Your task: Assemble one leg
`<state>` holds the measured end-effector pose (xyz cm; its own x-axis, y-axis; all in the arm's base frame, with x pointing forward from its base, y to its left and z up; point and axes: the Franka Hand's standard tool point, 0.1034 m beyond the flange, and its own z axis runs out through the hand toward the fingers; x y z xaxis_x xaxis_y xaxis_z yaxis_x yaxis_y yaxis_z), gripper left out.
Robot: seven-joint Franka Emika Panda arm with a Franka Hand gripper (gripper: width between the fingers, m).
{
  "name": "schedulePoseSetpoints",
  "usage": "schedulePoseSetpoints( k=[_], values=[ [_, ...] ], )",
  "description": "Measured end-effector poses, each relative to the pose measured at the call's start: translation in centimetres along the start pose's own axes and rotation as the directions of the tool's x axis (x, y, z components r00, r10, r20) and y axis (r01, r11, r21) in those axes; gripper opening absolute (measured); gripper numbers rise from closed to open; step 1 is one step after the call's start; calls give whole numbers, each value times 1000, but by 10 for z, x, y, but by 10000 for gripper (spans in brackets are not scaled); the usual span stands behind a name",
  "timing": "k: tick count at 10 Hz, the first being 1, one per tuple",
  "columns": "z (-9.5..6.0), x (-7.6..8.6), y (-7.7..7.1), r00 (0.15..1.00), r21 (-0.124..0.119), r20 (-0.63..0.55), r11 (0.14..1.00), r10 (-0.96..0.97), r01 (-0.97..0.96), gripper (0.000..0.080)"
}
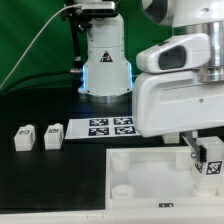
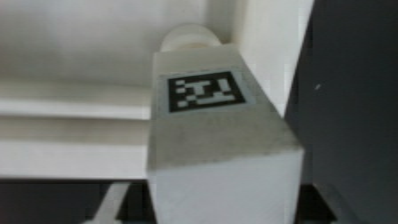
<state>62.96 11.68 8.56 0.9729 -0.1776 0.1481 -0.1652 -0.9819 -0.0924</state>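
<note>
Black table [image 1: 40, 190], green backdrop. In the exterior view there is open table at 7–8 o'clock, spare legs [image 1: 22, 137] at 9 o'clock and the marker board [image 1: 110, 126] near centre. At 4 o'clock the gripper [image 1: 205, 156] is clamped on the leg [image 1: 212, 166] over the white panel [image 1: 140, 172], both cropped by the frame edge. Both views show its tags [image 2: 201, 92] clearly; the fingers are hard to make out.

No actual words, numbers or brands to read anywhere. Only black-and-white square fiducial tags: at least two on the leg [image 2: 205, 92] held in the gripper [image 1: 205, 150], four on the marker board [image 1: 110, 126] off toward the exterior view's left of it, and one each on the white panel's front edge, the nearer loose leg [image 1: 53, 133] and farther loose leg [image 1: 23, 138] beyond that.
</note>
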Motion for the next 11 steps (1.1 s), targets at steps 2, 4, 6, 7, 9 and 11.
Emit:
schedulePoseSetpoints(
  k=[2, 4, 6, 7, 9, 11],
  values=[
    [0, 2, 10, 924, 15, 9, 923, 383, -383, 303],
    [0, 2, 14, 749, 38, 47, 748, 661, -662, 303],
    [1, 1, 17, 594, 27, 61, 594, 802, -804, 303],
    [1, 0, 17, 494, 17, 70, 494, 867, -869, 303],
    [2, -2, 18, 299, -1, 89, 301, 950, -954, 303],
    [2, -3, 20, 290, 3, 110, 291, 951, -957, 303]
  ],
)
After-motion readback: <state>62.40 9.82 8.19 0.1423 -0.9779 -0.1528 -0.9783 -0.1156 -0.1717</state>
